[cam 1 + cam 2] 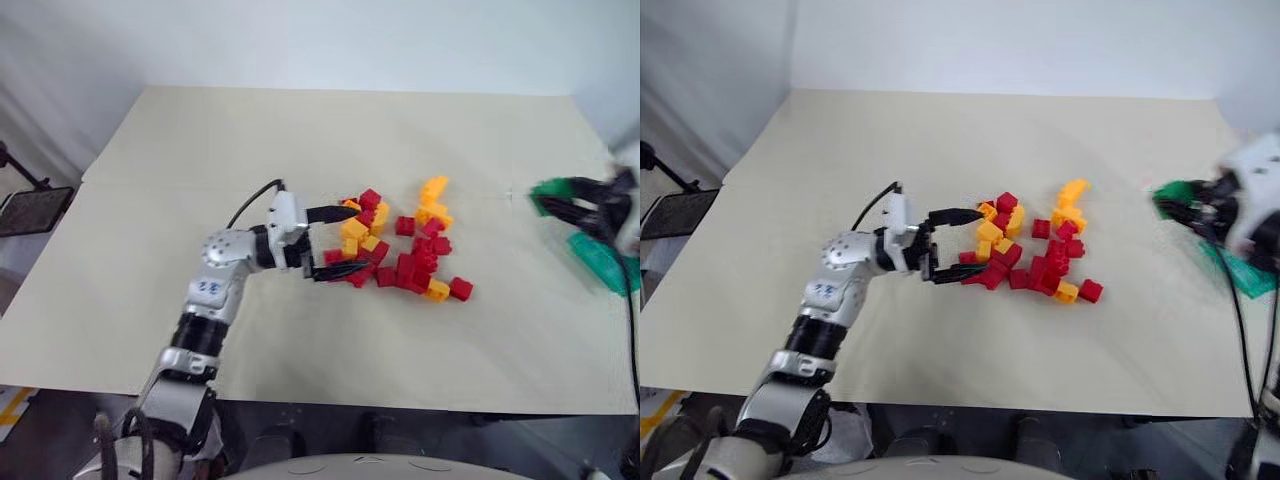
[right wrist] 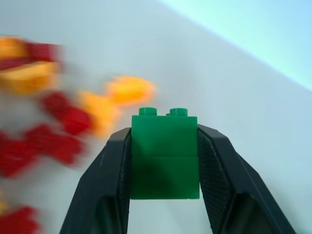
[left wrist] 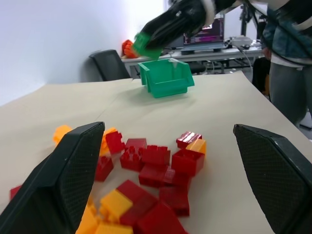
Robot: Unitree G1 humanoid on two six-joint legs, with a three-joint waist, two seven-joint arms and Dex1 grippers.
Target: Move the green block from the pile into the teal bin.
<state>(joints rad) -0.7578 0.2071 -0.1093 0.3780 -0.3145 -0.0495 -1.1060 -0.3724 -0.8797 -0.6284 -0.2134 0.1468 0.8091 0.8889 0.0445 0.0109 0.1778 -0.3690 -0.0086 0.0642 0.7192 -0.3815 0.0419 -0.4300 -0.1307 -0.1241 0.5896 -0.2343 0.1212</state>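
I have the left gripper with its fingers wide apart, at the pile's left side near the middle of the desk. Farther off, my right gripper is clamped on the green block (studs up between the pads). It hangs over the desk, short of the teal bin at the desk's right edge.

- The green block is smooth, slightly glossy plastic with round studs.
- The pile is glossy red and yellow-orange plastic.
- The teal bin is smooth plastic.
- The fingers are matt black with finely textured pads.
- The table looks matt beige.
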